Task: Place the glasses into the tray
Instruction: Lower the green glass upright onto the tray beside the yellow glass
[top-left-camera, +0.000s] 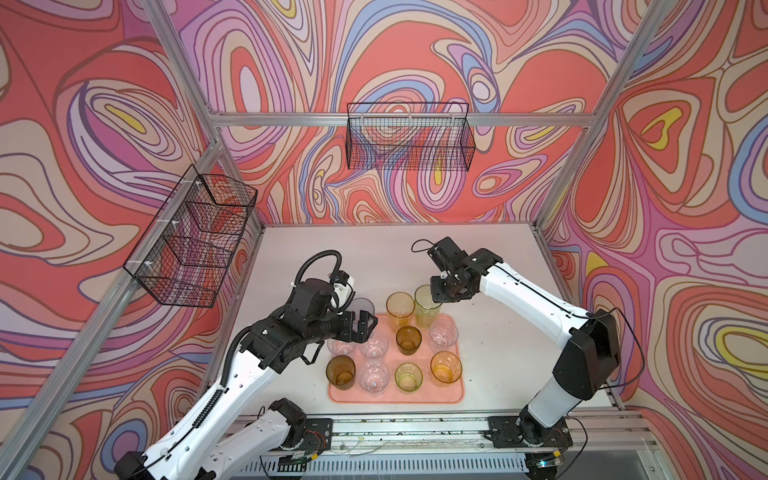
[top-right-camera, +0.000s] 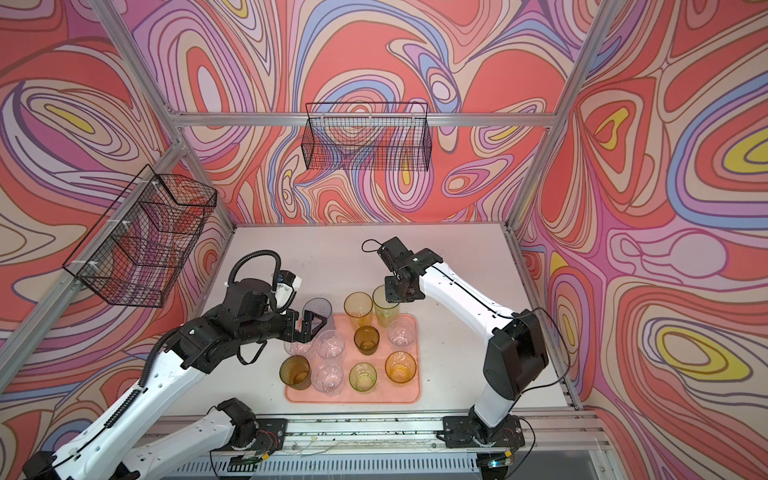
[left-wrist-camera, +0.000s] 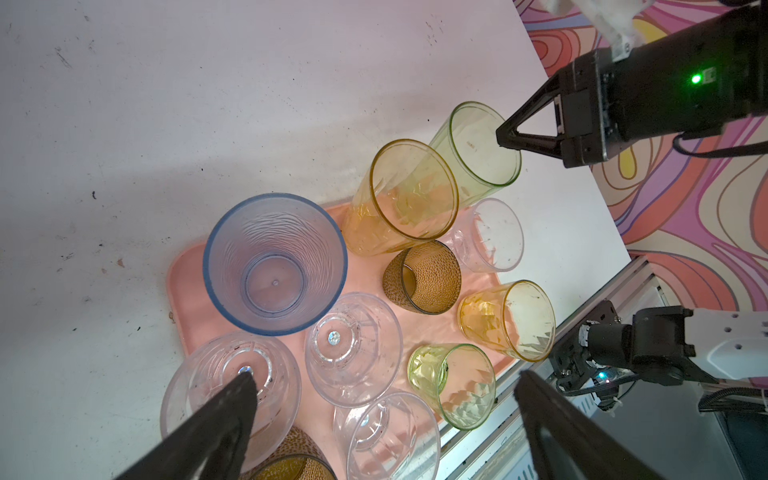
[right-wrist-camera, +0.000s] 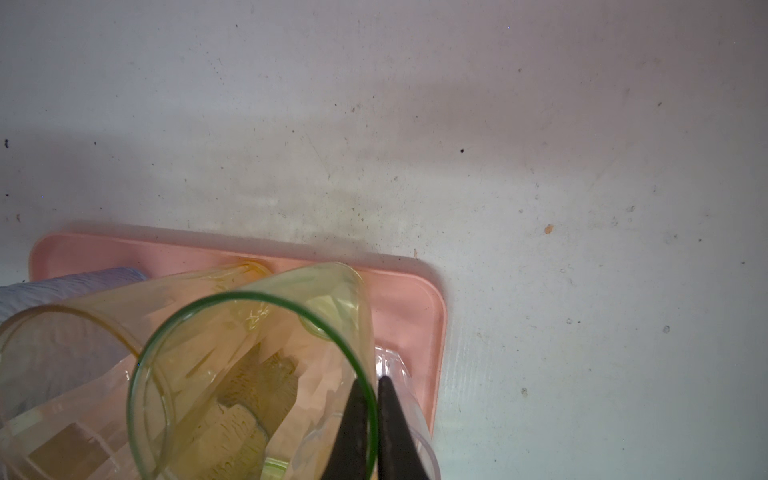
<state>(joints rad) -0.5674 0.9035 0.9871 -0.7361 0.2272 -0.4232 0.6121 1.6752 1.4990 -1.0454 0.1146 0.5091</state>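
Pinched between the fingers of the right gripper (right-wrist-camera: 376, 415): the rim of the tall yellow-green glass (right-wrist-camera: 232, 353), one finger inside, one outside. Looks set at the far right corner of the tray (right-wrist-camera: 407, 299), just beside the tall amber glass (top-left-camera: 400, 309); cannot tell whether the base sits flat.

Best to lower straight and keep it upright. Loosen only once settled, then lift the inner finger clear without dragging the rim.

Nothing held by the left gripper (top-left-camera: 360, 326), spread wide above the clear glasses (left-wrist-camera: 353, 349) near the blue glass (left-wrist-camera: 274, 266).

Thin see-through plastic throughout, with faceted or rippled walls tapering to small bases. Probably light and easy to tip. Smooth pink tray, low rim, rounded corners, with ten other glasses already inside.
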